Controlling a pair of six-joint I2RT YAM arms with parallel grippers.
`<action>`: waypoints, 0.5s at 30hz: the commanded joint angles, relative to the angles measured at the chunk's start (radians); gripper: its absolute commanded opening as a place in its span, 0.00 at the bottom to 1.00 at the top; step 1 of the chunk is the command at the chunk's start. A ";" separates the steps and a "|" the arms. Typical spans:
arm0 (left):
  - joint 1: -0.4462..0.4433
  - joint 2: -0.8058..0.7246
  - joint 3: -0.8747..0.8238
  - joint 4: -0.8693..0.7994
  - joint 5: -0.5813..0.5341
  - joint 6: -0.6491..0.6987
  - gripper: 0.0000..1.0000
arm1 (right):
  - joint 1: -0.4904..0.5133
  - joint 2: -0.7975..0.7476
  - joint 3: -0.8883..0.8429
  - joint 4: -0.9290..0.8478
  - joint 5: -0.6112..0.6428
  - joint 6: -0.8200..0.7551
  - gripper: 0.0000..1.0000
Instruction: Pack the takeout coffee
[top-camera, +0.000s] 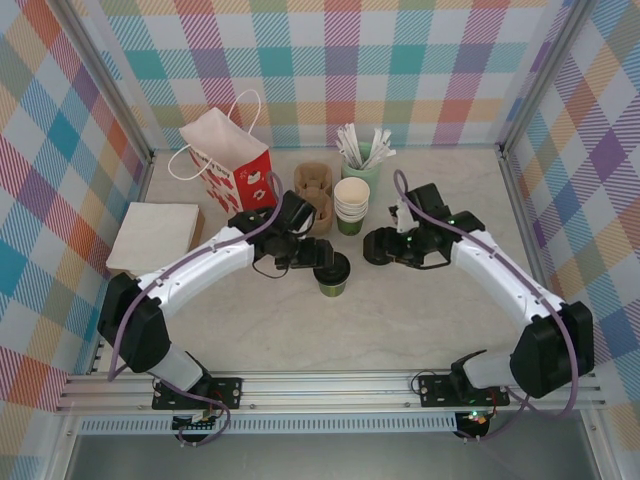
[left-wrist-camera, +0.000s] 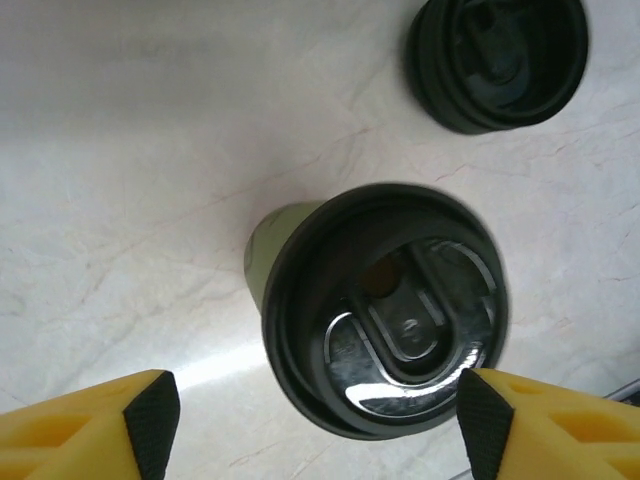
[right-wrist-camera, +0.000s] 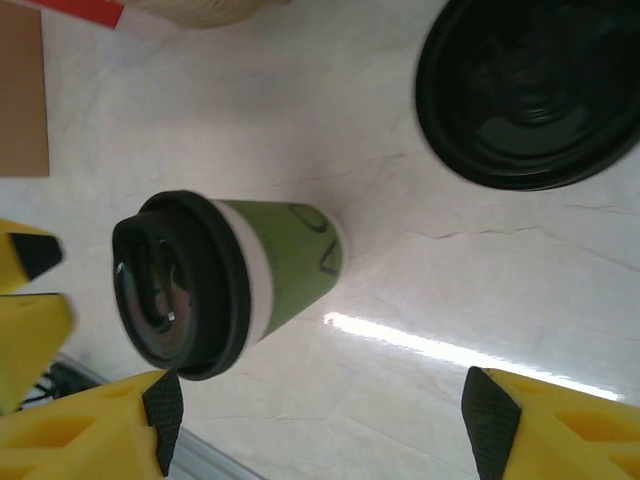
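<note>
We're over a pale, marble-veined table (top-camera: 400, 330) boxed in by pastel plaid walls (top-camera: 60, 150), with a metal rail (top-camera: 330, 385) along the near edge where the 2 arms are bolted. At 11 o'clock on the table a red-and-white paper bag (top-camera: 235, 165) stands with its handles up. Beside it sit a brown cup carrier (top-camera: 313, 190), a stack of lidless cups (top-camera: 351, 200) and a pot of white stirrers (top-camera: 362, 165) toward 12 o'clock. A flat beige pile (top-camera: 155, 235) lies at 9 o'clock. And there's the takeout coffee (top-camera: 333, 275), right at the middle of the table: it stands on its base, long axis vertical, black lid pointing straight up at the overhead camera. The left gripper (left-wrist-camera: 318, 420) hangs just off the cup at about 10 o'clock, jaws spread wide. We see the lid just ahead of the black pads (left-wrist-camera: 150, 420), and nothing is pinched. The right gripper (right-wrist-camera: 325, 425) sits near the cup at roughly 2 o'clock, jaws also wide with bare table between them. A loose black lid (right-wrist-camera: 525, 90) lies beside the cup, apart from it.
</note>
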 joint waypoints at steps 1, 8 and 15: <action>0.015 -0.004 -0.032 0.050 0.062 -0.041 0.72 | 0.047 0.048 0.056 -0.007 -0.036 0.030 0.74; 0.018 0.016 -0.049 0.048 0.058 -0.040 0.68 | 0.111 0.148 0.116 -0.019 -0.022 0.040 0.70; 0.018 0.012 -0.067 0.042 0.032 -0.036 0.64 | 0.141 0.213 0.145 -0.037 -0.011 0.045 0.65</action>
